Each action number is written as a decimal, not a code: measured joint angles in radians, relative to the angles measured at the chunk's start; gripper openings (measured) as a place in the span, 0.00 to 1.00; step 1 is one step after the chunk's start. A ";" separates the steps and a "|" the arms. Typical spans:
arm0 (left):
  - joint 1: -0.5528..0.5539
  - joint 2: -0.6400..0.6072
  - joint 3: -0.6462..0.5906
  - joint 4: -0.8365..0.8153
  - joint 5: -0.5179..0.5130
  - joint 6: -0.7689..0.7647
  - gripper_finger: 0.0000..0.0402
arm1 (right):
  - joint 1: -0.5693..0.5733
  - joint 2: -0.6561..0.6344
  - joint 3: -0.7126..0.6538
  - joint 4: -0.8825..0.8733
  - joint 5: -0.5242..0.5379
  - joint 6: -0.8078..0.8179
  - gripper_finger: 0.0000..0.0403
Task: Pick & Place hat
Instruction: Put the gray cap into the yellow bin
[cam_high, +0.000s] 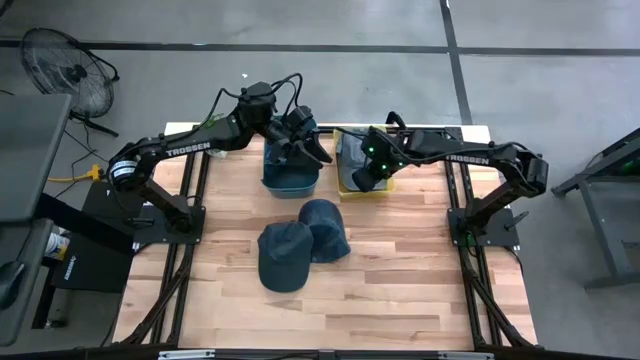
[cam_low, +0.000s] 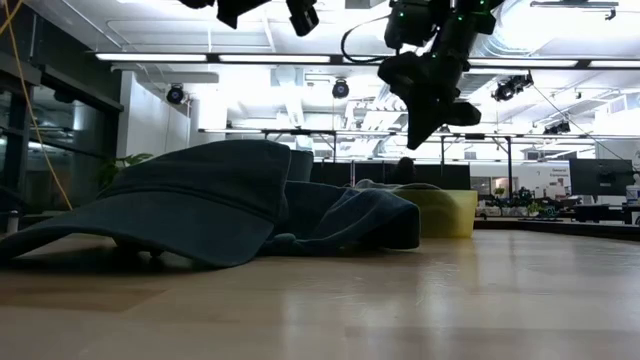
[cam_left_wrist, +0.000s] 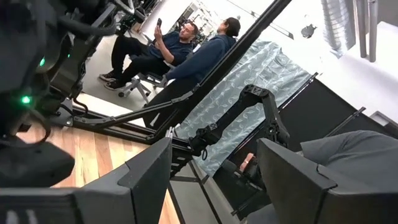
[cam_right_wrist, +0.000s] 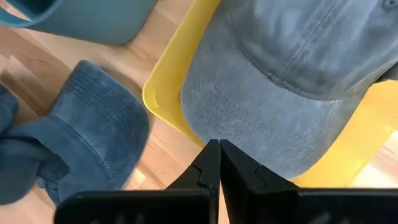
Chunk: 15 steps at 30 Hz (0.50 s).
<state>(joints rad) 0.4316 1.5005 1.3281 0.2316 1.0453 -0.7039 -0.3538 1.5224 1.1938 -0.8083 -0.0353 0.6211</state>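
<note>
One grey hat (cam_right_wrist: 292, 81) lies in the yellow bin (cam_right_wrist: 163, 93), two blue hats (cam_high: 300, 243) remain on the desk (cam_high: 400, 290); right hand (cam_right_wrist: 219, 163) closed empty, left hand (cam_high: 300, 135) wide.

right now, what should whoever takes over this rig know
Left hand: open, empty, above the blue bin.
Right hand: shut, empty, over the yellow bin.
Done: one grey cap lies in the yellow bin.
Left: two dark blue caps on the table, one nearer the bins and one overlapping it on the front side, not yet picked. What the blue bin holds is hidden.
</note>
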 joint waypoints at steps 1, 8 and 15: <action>0.000 0.000 0.000 0.001 0.001 0.000 0.58 | 0.005 0.007 0.000 -0.002 0.002 0.004 0.00; 0.000 0.000 0.000 -0.002 0.036 0.019 0.58 | 0.045 0.085 0.000 0.010 0.025 0.028 0.00; 0.000 0.000 0.000 -0.043 0.059 0.019 0.58 | 0.042 0.145 0.000 0.010 0.053 0.037 0.00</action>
<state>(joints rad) 0.4316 1.5005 1.3281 0.1889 1.1044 -0.6847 -0.3123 1.6678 1.1938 -0.7986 0.0179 0.6584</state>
